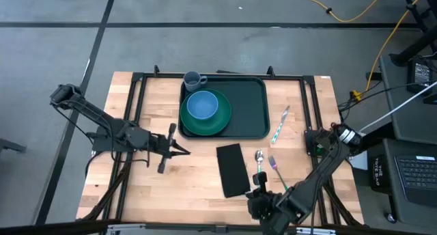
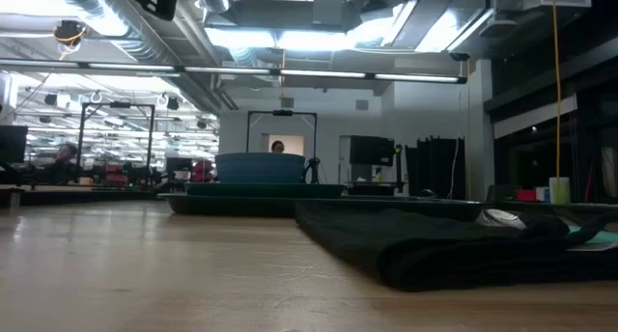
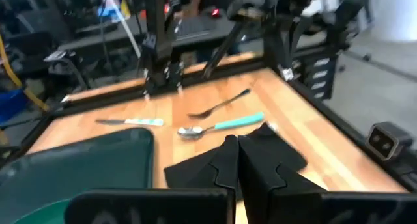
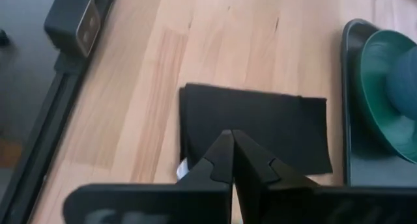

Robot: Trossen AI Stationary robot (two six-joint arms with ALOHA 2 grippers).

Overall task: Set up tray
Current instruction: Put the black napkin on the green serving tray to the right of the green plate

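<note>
Wooden table [image 1: 136, 180] carries the tray [image 1: 249, 108] at its far edge; left gripper [image 1: 184, 151] and right gripper [image 1: 258, 187] fingers pressed together, empty.

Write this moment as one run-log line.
tray: holds plate, bowl, cup | napkin: on table | left gripper: shut, empty | right gripper: shut, above napkin

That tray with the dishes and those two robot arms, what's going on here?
A two-armed robot is laying out a meal tray, and right now neither arm holds anything. The dark green tray already carries a green plate with a blue bowl on it and a grey mug. A black napkin, spoon, fork and knife lie on the table beside it. The left gripper and right gripper are both shut, the right one close to the napkin.
</note>
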